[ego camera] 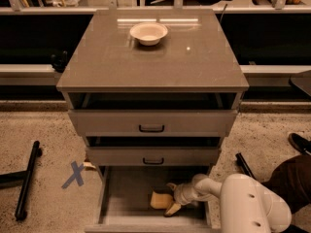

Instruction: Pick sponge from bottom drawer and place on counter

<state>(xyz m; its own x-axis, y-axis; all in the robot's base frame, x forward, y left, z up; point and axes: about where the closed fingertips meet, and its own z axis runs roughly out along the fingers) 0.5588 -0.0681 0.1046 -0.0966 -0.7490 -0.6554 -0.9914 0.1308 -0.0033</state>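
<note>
Low in the frame's centre, the pincer (169, 198) sits inside the pulled-out shallow grey-brown bottom drawer (124, 198), right at the small pale-yellow soft sponge (158, 200) lying there, the jaws not yet clenched, because the sponge must go up to the glossy grey-brown desk (146, 67).

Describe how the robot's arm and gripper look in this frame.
The arm is a bulky, smooth off-white rounded shell with a few small dark dots, narrowing to a slimmer white wrist link. The gripper, down in the open bottom drawer, looks tan and grey. No cables or printed markings show.
</note>
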